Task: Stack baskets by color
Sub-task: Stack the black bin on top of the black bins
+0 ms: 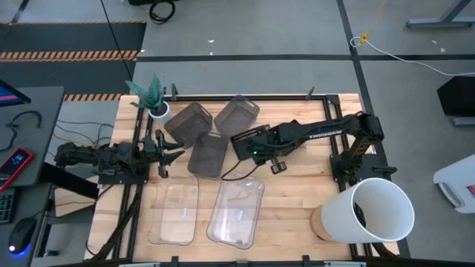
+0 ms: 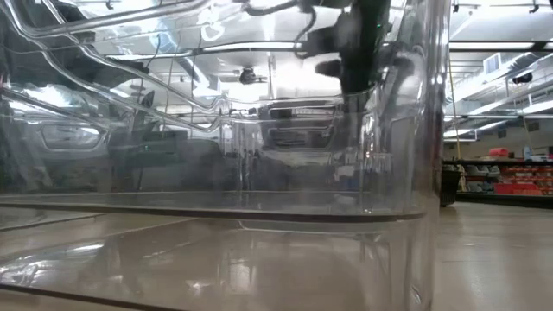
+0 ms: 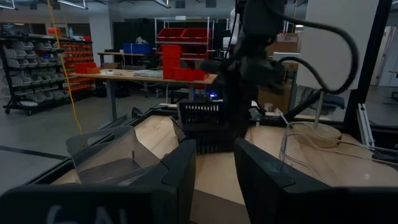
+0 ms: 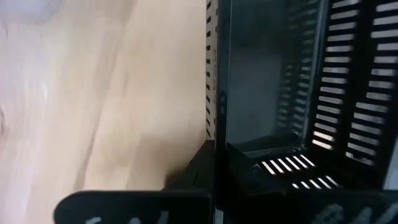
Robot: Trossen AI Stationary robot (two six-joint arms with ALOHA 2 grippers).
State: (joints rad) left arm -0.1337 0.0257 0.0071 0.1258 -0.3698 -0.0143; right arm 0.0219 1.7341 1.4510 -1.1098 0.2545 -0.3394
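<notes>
A black slatted basket [image 3: 199, 121] hangs near the table's middle, under my right gripper [image 1: 249, 144], which is shut on it; the right wrist view looks down into this basket [image 4: 280, 93]. Three smoky grey baskets [image 1: 189, 122] [image 1: 237, 115] [image 1: 208, 156] lie at the far middle, the nearest one just left of the black basket. Two clear baskets [image 1: 174, 211] [image 1: 237, 211] lie side by side at the near edge. My left gripper [image 1: 165, 154] waits open at the left side, pointing level toward the black basket. My right gripper pinches one side wall of the black basket [image 4: 214, 124] near its rim, one finger [image 4: 261, 168] inside and the other [image 4: 193, 168] outside. The fingers come from above, slanting steeply down. The basket hangs upright below them; its bottom shows between my left fingers in the left wrist view.
A big white lampshade stands over a round wooden base at the near right corner. A small white pot with a green plant [image 1: 157, 110] stands at the far left. A clear basket's wall [image 2: 259, 173] fills the low view. Bare wood [image 1: 297, 193] lies between clear baskets and lampshade.
</notes>
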